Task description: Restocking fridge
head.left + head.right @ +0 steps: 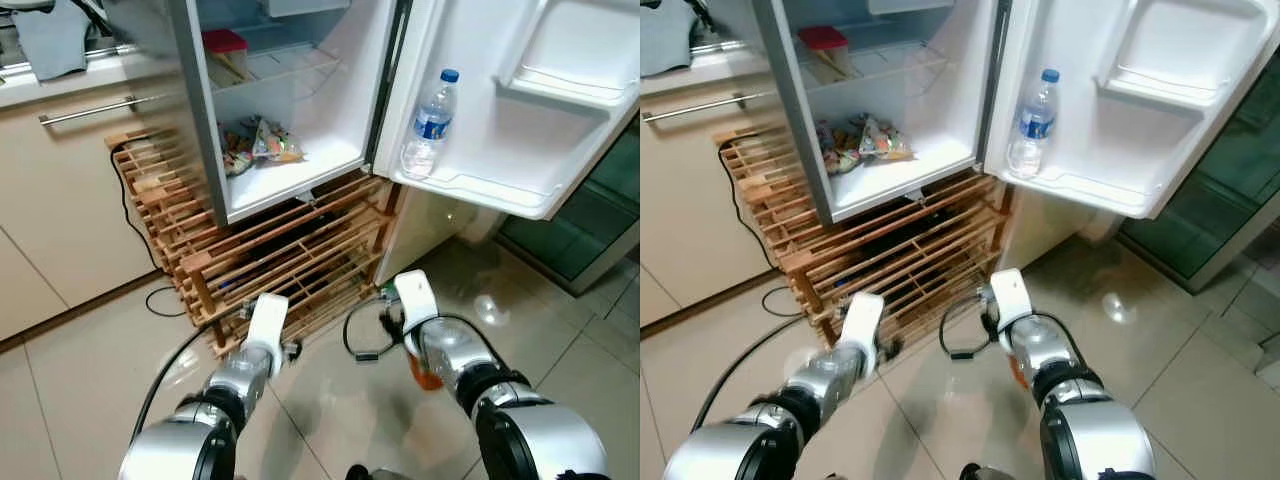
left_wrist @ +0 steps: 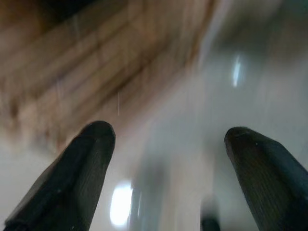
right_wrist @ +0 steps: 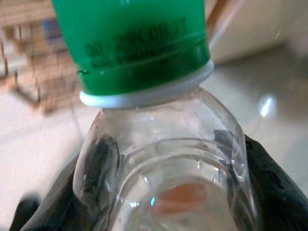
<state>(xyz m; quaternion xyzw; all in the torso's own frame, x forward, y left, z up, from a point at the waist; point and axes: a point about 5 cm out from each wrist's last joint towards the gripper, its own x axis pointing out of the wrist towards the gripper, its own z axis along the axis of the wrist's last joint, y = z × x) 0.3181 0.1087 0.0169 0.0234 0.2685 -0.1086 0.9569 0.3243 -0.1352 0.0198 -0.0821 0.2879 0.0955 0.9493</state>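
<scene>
Right gripper (image 3: 159,192): my fingers squeeze a clear bottle (image 3: 159,159) with a green cap (image 3: 134,43), held low so I can carry it.
Left gripper (image 2: 168,159): fingers wide apart, holding nothing.
Fridge (image 1: 300,170): open ahead of me.
Door shelf (image 1: 480,190): one water bottle (image 1: 430,125) stands there.

The left gripper (image 2: 168,139) has its two black fingers (image 2: 82,168) spread wide apart with nothing between them; beyond the fingertips lies pale glossy floor (image 2: 192,120) — bright spots of light reflect off it; farther off a wooden slatted rack (image 2: 86,62) stands on the floor, its brown bars streaked by blur; the whole picture is smeared, so finer detail cannot be made out.
</scene>
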